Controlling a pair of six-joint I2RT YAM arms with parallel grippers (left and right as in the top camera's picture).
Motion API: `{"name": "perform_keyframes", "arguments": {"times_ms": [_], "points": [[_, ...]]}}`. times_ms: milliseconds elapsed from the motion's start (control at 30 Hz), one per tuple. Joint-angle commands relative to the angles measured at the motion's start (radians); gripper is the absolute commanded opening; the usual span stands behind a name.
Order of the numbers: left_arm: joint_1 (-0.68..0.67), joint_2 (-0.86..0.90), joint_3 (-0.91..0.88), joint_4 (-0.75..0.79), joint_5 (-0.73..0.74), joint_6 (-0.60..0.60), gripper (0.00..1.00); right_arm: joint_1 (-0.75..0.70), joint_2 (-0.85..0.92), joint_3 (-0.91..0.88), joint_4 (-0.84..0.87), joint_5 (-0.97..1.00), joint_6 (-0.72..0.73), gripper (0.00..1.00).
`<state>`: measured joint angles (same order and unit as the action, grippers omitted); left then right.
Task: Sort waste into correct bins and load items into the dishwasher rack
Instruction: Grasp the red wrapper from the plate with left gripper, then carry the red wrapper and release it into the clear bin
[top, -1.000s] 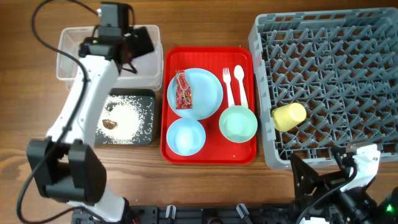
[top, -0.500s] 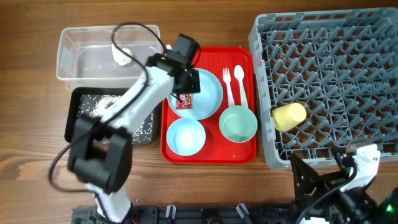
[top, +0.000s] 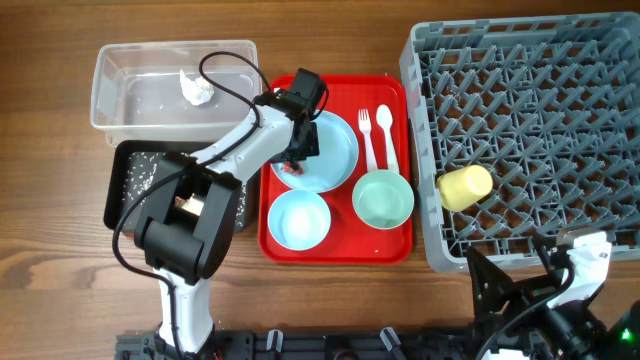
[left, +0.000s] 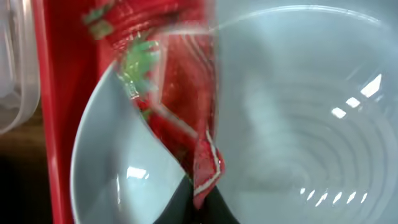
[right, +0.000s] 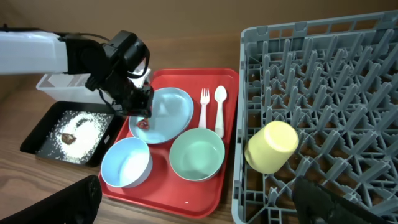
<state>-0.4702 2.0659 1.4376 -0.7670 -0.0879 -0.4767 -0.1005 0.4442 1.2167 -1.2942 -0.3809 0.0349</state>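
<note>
Wrapper (left: 180, 99): red, green and white print. Plate (top: 335, 150) and small bowl (top: 298, 220): light blue. Second bowl (top: 383, 199): mint green. Fork (top: 366, 135), spoon (top: 386, 133), tissue (top: 194, 87): white. Cup (top: 465, 187): yellow. Serving tray (top: 390, 250): red. Rack (top: 520, 120): grey. Tub (top: 140, 100): clear. Bin tray (top: 116, 190): black, white-speckled. Tabletop (top: 50, 150): brown wood grain.

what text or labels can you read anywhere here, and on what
None can be read.
red snack wrapper on the light blue plate: printed green and white marks, too blurred to read.
Dishwasher rack, yellow cup, bowls, cutlery, bins: no text visible.
</note>
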Motion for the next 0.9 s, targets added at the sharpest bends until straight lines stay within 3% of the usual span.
{"name": "perform_keyframes", "arguments": {"times_ms": [0, 233, 467, 500, 533, 567, 600, 667, 867], "points": [[0.008, -0.109, 0.058, -0.042, -0.012, 0.002, 0.04, 0.002, 0.010, -0.002, 0.002, 0.006, -0.008, 1.00], [0.101, -0.308, 0.093, -0.027, -0.209, 0.011, 0.04, 0.002, 0.010, -0.002, 0.002, 0.006, -0.008, 1.00], [0.267, -0.255, 0.087, 0.074, -0.209, 0.054, 0.04, 0.002, 0.010, -0.002, 0.002, 0.006, -0.008, 1.00], [0.282, -0.243, 0.087, 0.083, -0.209, 0.054, 0.08, 0.002, 0.010, -0.002, 0.002, 0.006, -0.008, 1.00], [0.299, -0.227, 0.087, 0.092, -0.208, 0.054, 0.25, 0.002, 0.010, -0.002, 0.002, 0.006, -0.008, 1.00], [0.312, -0.217, 0.087, 0.097, -0.196, 0.055, 0.65, 0.002, 0.010, -0.002, 0.002, 0.006, -0.008, 1.00], [0.322, -0.216, 0.087, 0.098, -0.171, 0.060, 0.81, 0.002, 0.010, -0.002, 0.002, 0.006, -0.008, 1.00], [0.329, -0.227, 0.093, 0.090, -0.118, 0.109, 0.93, 0.002, 0.010, -0.002, 0.002, 0.006, -0.008, 1.00], [0.278, -0.315, 0.135, 0.003, -0.111, 0.111, 0.94, 0.002, 0.010, -0.002, 0.002, 0.006, -0.008, 1.00]]}}
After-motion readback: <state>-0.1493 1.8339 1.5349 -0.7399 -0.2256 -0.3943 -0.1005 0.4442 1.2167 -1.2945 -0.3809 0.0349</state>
